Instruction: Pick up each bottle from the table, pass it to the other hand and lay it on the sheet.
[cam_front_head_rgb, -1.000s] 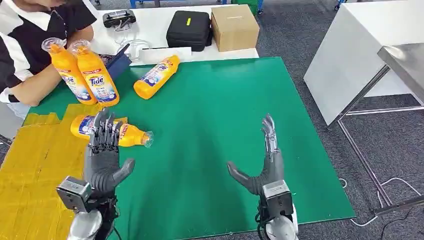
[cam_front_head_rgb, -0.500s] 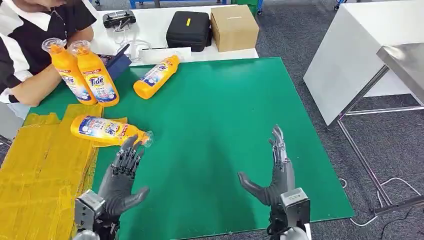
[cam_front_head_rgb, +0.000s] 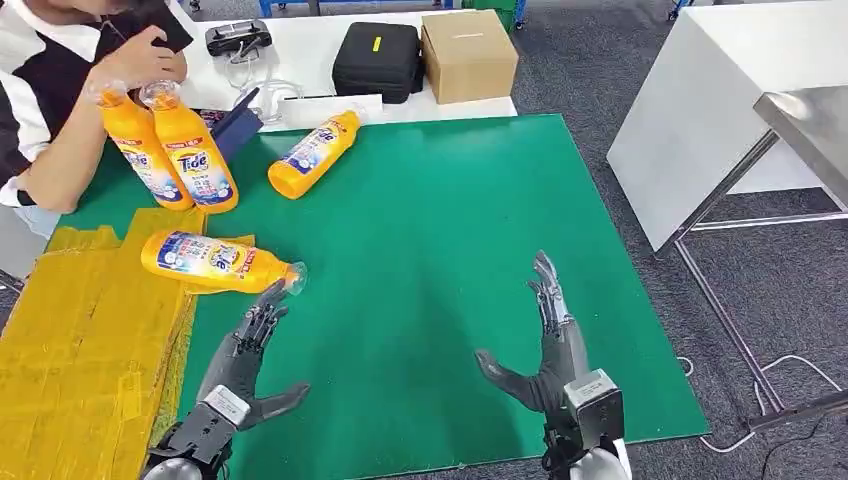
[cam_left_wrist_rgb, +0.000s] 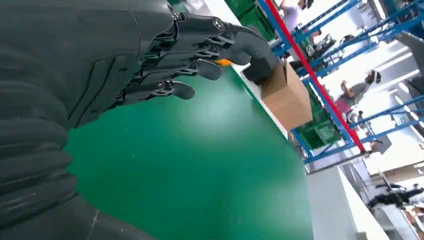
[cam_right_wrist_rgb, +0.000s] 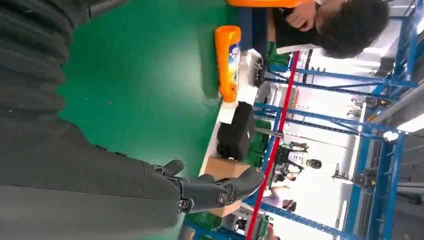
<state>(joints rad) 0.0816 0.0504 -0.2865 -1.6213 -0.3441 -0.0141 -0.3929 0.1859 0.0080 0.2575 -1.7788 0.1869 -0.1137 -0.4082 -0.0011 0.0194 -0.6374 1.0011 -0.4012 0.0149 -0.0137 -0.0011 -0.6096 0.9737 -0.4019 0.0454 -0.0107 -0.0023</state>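
Observation:
One orange bottle (cam_front_head_rgb: 218, 261) lies on its side across the edge of the yellow sheet (cam_front_head_rgb: 80, 330), cap toward the green mat. Another orange bottle (cam_front_head_rgb: 313, 151) (cam_right_wrist_rgb: 227, 62) lies on the mat at the back. Two more orange bottles (cam_front_head_rgb: 172, 146) stand upright at the back left, a person's hand (cam_front_head_rgb: 150, 62) raised behind them. My left hand (cam_front_head_rgb: 245, 362) (cam_left_wrist_rgb: 100, 65) hovers open just in front of the lying bottle's cap, holding nothing. My right hand (cam_front_head_rgb: 548, 345) (cam_right_wrist_rgb: 150, 195) is open and empty above the mat's front right.
A green mat (cam_front_head_rgb: 420, 250) covers the table. Behind it on a white table are a black case (cam_front_head_rgb: 378, 60), a cardboard box (cam_front_head_rgb: 468, 54) and a black device (cam_front_head_rgb: 238, 38). The person (cam_front_head_rgb: 60, 90) sits at the back left. A white table (cam_front_head_rgb: 720, 90) stands to the right.
My left hand has drawn back off the bottle on the sheet and lowered toward the front edge. My right hand has pulled back a little. The person's hand has risen toward the face.

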